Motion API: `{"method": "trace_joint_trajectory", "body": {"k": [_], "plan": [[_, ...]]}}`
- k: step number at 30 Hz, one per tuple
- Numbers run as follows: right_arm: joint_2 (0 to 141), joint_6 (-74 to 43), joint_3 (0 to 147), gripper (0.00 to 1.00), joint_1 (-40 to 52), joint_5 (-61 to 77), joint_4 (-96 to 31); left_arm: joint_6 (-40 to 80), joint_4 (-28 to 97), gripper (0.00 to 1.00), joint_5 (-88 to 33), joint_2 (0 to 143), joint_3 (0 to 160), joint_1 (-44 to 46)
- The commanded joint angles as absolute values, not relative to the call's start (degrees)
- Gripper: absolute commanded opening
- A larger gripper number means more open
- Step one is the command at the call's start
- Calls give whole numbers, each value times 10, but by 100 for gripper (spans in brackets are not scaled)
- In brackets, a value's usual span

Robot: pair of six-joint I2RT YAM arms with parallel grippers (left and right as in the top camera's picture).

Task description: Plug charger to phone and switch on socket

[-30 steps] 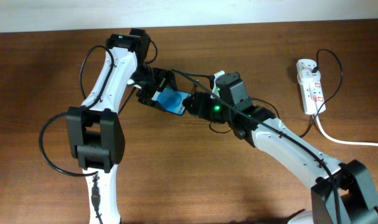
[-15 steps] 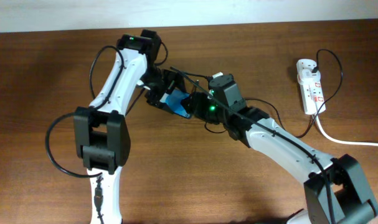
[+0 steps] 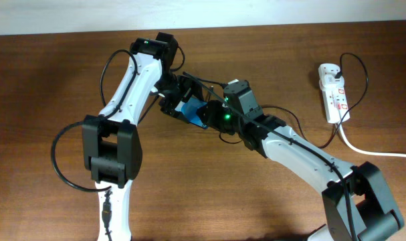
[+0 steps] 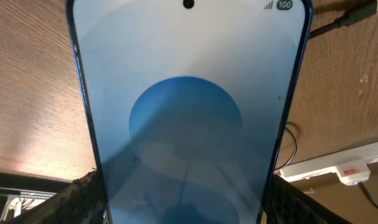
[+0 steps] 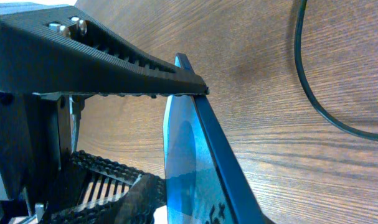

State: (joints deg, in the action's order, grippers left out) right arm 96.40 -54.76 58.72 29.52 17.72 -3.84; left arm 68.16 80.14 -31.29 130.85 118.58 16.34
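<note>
The phone [image 3: 190, 111], blue-screened, is held off the table between both grippers at centre. My left gripper [image 3: 178, 98] is shut on its sides; in the left wrist view the phone [image 4: 189, 112] fills the frame between both fingers. My right gripper [image 3: 211, 115] is closing on its other end; in the right wrist view the phone [image 5: 198, 162] shows edge-on, rising from the jaws. The charger's black connector tip [image 4: 358, 11] lies on the table beyond the phone, and its thin cable [image 5: 313, 93] curves nearby. The white socket [image 3: 334, 91] lies at the far right.
A thick white cord [image 3: 376, 151] runs from the socket to the right edge. The socket also shows in the left wrist view [image 4: 338, 167] with a red switch. The left gripper's ribbed finger [image 5: 114, 56] crosses the top of the right wrist view.
The left arm has swung to the right, and the phone has moved slightly right with it. The right gripper has closed in on the phone's end.
</note>
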Motion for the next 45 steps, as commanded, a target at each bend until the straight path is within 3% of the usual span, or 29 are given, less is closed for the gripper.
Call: {"method": "trace_joint_trajectory", "body": {"k": [1,8,13,14,17,23,27,31,33,36,37,38,39,40,45], "plan": [[969,-545,596,30,300,173,-36,674,802,0,-328,1309,1200,165],[969,-545,596,4,300,173,-43,674,802,0,-328,1309,1200,165],[969,-545,596,4,300,174,-42,674,802,1,-327,1309,1200,164],[969,-545,596,4,299,174,-42,674,802,9,-327,1309,1200,163],[968,-545,596,4,294,176,-43,668,800,17,-325,1309,1200,160],[959,-512,597,4,251,204,-65,598,789,19,-328,1309,1200,139],[929,-472,597,4,226,198,-89,460,742,18,-371,1309,1200,123],[891,-449,597,4,197,190,-114,252,676,22,-520,1309,1200,112],[874,-444,597,4,191,191,-114,237,663,19,-548,1309,1200,109],[852,-444,597,4,179,201,-118,237,660,6,-554,1309,1200,104],[844,-444,597,4,174,206,-118,237,660,8,-554,1309,1200,102],[836,-444,597,4,168,208,-118,224,665,20,-569,1309,1200,98],[827,-444,597,4,162,210,-118,209,671,57,-587,1309,1200,94],[817,-444,597,4,156,210,-119,209,664,67,-604,1309,1200,91],[776,-449,597,4,128,203,-113,112,647,77,-729,1309,1200,83]]}}
